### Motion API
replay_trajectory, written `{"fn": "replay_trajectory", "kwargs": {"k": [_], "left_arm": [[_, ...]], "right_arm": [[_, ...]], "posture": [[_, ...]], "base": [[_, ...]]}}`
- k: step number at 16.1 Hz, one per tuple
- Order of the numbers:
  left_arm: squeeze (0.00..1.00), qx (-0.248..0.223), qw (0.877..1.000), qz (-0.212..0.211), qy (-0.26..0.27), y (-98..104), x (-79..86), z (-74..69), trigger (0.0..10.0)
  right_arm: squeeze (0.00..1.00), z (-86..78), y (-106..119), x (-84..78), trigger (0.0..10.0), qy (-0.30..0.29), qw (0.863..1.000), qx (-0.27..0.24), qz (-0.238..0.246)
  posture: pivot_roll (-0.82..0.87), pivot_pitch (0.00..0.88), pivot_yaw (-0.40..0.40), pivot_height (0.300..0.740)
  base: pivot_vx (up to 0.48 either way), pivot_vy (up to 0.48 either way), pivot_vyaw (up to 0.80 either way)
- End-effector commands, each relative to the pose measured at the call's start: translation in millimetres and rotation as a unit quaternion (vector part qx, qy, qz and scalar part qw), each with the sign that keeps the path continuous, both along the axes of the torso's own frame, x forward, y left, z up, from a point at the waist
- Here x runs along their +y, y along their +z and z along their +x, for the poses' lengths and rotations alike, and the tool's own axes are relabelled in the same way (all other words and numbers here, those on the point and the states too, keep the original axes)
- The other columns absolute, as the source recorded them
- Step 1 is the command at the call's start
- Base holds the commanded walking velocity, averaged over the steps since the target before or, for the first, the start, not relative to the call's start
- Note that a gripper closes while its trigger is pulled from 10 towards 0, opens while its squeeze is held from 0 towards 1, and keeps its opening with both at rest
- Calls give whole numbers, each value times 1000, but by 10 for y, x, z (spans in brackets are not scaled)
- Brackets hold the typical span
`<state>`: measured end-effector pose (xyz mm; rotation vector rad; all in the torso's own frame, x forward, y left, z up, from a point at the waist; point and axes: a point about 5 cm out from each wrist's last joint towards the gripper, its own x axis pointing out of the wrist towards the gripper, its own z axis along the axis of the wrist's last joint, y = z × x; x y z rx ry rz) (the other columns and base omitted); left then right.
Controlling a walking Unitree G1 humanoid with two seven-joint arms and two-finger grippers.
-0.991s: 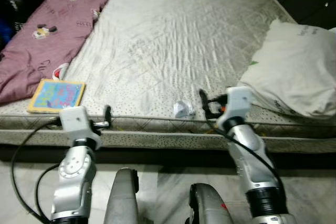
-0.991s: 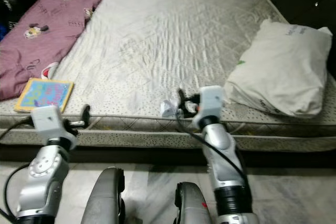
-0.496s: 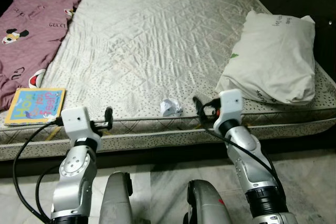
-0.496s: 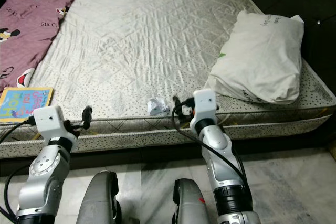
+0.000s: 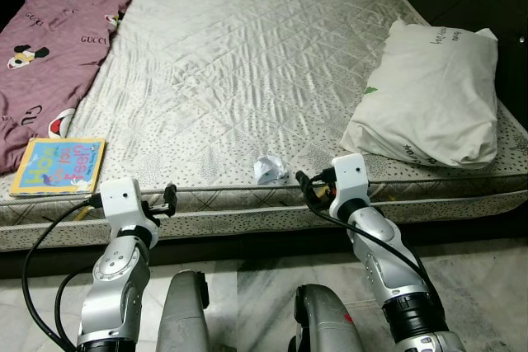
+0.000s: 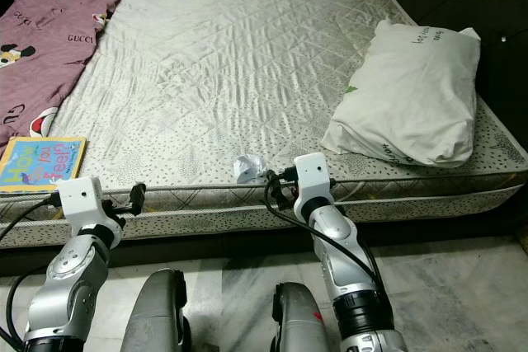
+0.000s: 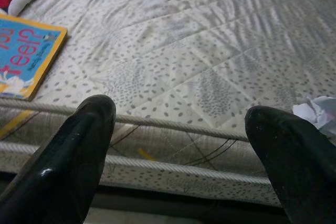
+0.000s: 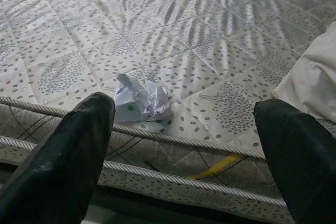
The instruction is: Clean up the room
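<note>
So the crumpled paper (image 8: 140, 99) sits on the bed (image 8: 210, 35) edge, just past the right gripper (image 8: 184, 145), fingers spread wide, empty. Left gripper (image 7: 181, 150) fingers also released.

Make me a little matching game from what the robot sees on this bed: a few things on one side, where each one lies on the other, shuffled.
Things:
1. crumpled paper
2. picture book
3. pillow
4. maroon blanket

Places:
A. along the bed's left side, up to the far corner
B. at the near edge, just ahead of the right pincer
C. on the bed's right side
D. at the near left corner, beside the blanket's end

Pairs: 1-B, 2-D, 3-C, 4-A
</note>
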<state>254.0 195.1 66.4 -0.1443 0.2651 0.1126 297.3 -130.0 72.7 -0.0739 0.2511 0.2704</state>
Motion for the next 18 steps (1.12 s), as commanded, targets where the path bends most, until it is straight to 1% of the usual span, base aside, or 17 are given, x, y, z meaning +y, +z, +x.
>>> {"fn": "replay_trajectory", "kwargs": {"k": [1, 6, 8, 11, 15, 16, 18], "left_arm": [[0, -10, 1000, 8, -7, 37, 10, 11, 10000], [0, -16, 1000, 11, -15, 59, 0, 21, 10000], [0, -18, 1000, 11, -14, 60, 3, 20, 10000], [0, -19, 1000, 11, -15, 66, -1, 24, 10000], [0, -18, 1000, 8, -14, 66, -6, 23, 10000], [0, -17, 1000, 7, -15, 65, -10, 23, 10000], [0, -17, 1000, 6, -16, 64, -13, 29, 10000]], "right_arm": [[0, 12, -11, 4, 10000, 0, 1000, 5, 4], [0, 21, 13, 37, 10000, 11, 1000, -1, 6], [0, 15, 34, 69, 10000, 24, 1000, -10, 7], [0, 15, 44, 76, 10000, 28, 1000, -12, 5], [0, 22, 54, 52, 10000, 22, 1000, -15, 10], [0, 23, 72, 56, 10000, 24, 999, -21, 18], [0, 27, 67, 52, 10000, 24, 999, -18, 12]], "posture": [[-70, 42, 4, 631], [-68, 47, 3, 631], [-68, 47, 3, 631], [-67, 53, 3, 631], [-69, 60, 1, 631], [-69, 60, 1, 631], [-69, 60, 0, 631]], "base": [[0, 0, 0], [0, 0, 0], [261, 0, 0], [279, 0, 535], [284, 0, 0], [281, 0, 0], [307, 0, 0]]}}
